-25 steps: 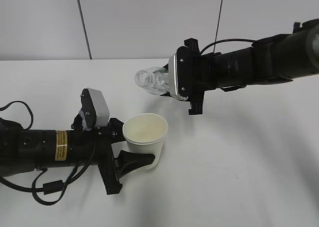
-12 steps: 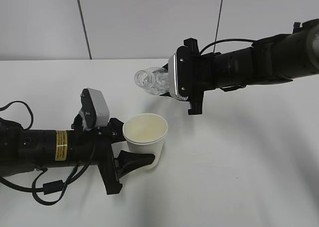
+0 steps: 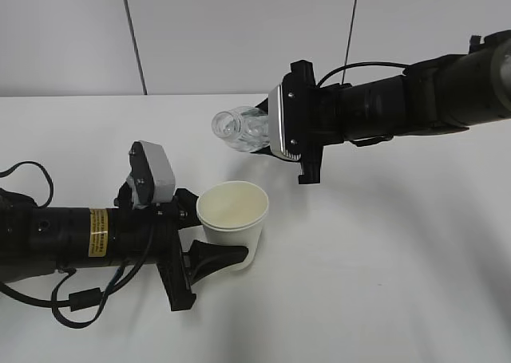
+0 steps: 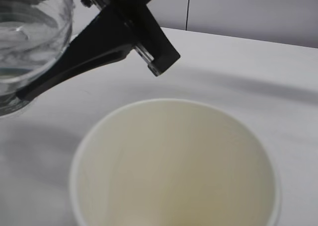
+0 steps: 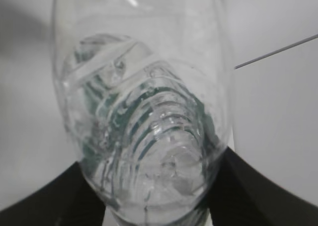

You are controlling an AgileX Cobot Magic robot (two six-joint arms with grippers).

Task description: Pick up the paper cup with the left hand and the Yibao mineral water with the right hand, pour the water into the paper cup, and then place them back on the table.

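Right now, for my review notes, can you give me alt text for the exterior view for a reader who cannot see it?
Two black robot arms meet over a white table: the left pincer holds an upright white paper cup, while the right pincer holds a clear, capless water bottle tipped on its side above and behind the cup. No water is seen pouring.

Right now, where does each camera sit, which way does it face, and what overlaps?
Exterior: in front of the table, angled down; sees both arms, cup and bottle.
Left wrist: on the left arm, looking forward over the cup's open mouth; own fingers not visible, the right arm's fingers and bottle above.
Right wrist: on the right arm, looking along the held bottle; own fingers at the bottom edge.
Shared: the bottle appears in all three.
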